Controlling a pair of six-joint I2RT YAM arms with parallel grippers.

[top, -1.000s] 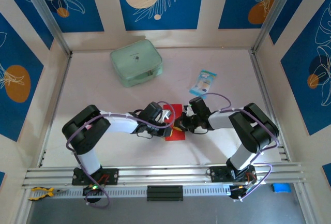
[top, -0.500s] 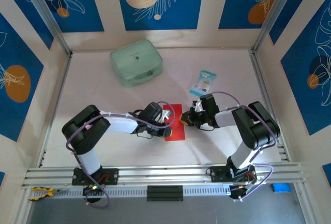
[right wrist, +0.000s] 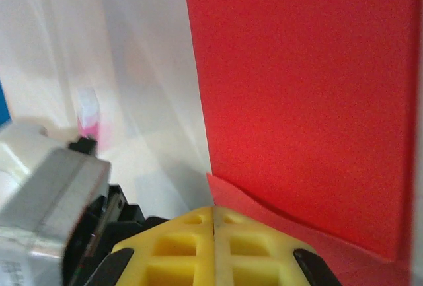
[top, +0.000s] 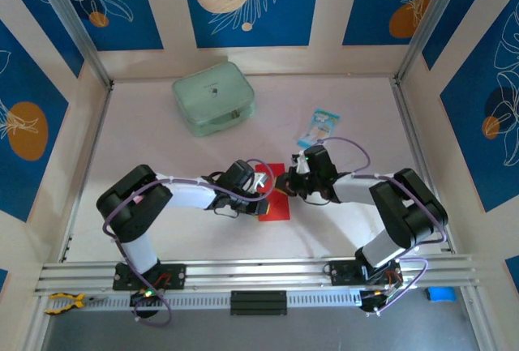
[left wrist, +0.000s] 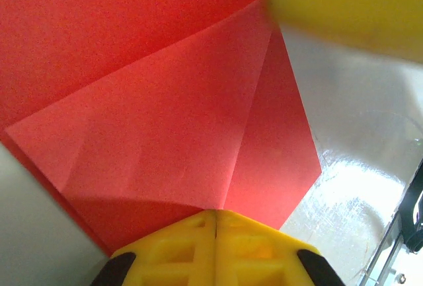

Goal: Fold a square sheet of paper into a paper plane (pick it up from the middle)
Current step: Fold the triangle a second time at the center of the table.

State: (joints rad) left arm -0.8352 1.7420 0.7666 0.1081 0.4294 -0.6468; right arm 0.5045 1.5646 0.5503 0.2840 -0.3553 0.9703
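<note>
The square sheet of paper (top: pixel 276 208) is bright red and lies partly folded on the table between both arms. In the left wrist view the paper (left wrist: pixel 165 101) shows diagonal creases and a folded flap. My left gripper (top: pixel 267 194) is shut, its yellow tips (left wrist: pixel 215 215) resting on the paper where the creases meet. My right gripper (top: pixel 289 186) is also shut, its tips (right wrist: pixel 213 212) at the corner of a raised flap of the paper (right wrist: pixel 304 94). The blurred yellow right fingers (left wrist: pixel 344 2) cross the top of the left wrist view. No finished paper plane is in view.
A pale green zip pouch (top: pixel 213 97) sits at the back left. A small blue-white packet (top: pixel 318 128) lies just behind the right gripper. The left arm's grey wrist (right wrist: pixel 46 200) is close beside the right fingers. Aluminium rails (top: pixel 259 274) run along the near edge.
My right gripper drew back to the right off the paper, then came back up and left to its upper right edge. The left gripper stayed on the paper.
</note>
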